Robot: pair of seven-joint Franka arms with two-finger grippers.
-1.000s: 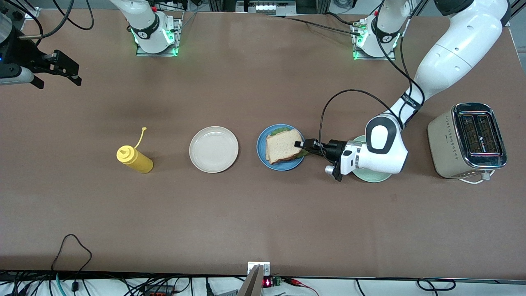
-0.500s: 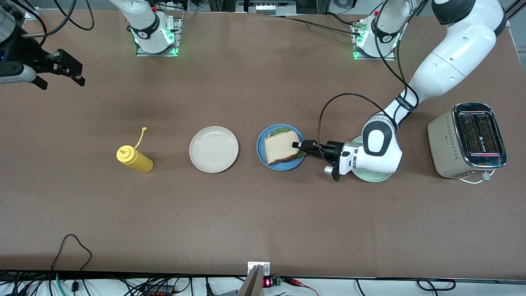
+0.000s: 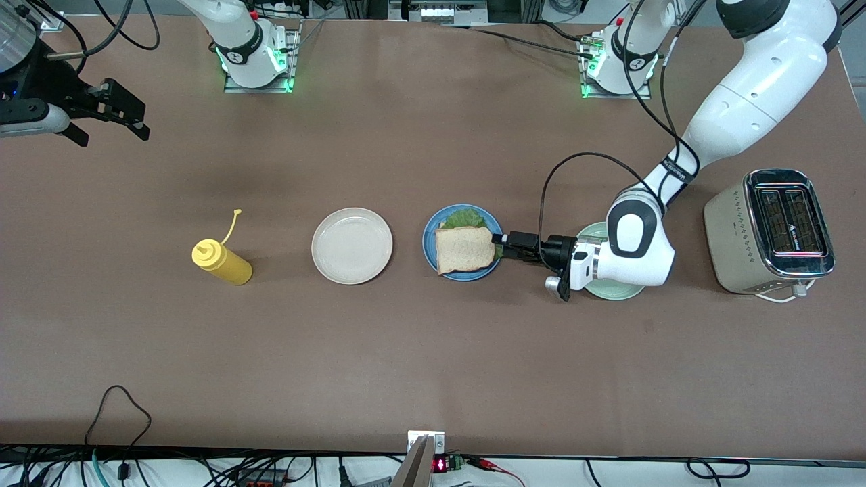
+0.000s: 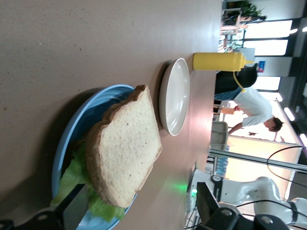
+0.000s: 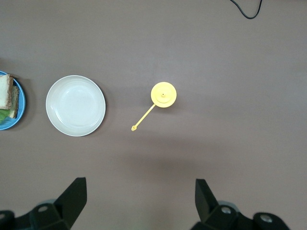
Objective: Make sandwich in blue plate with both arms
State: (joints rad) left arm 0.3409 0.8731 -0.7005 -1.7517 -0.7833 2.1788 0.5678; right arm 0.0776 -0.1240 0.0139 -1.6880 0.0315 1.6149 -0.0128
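A brown table (image 3: 419, 352) lies wide and bare toward the front camera. The right gripper (image 3: 111, 111) waits, fingers spread, over the right arm's end. Then: yellow bottle (image 3: 221, 262), cream plate (image 3: 352, 245), the sandwich (image 3: 464, 249) on the blue plate (image 3: 433, 233). The left gripper (image 3: 509, 245), released, hangs just beside it, over the plate's rim. Toaster (image 3: 771, 230) last.

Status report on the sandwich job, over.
Left gripper open beside the blue plate, clear of the bread. Right gripper open, waiting at its table end. Sandwich assembled on plate. Nothing obstructing.
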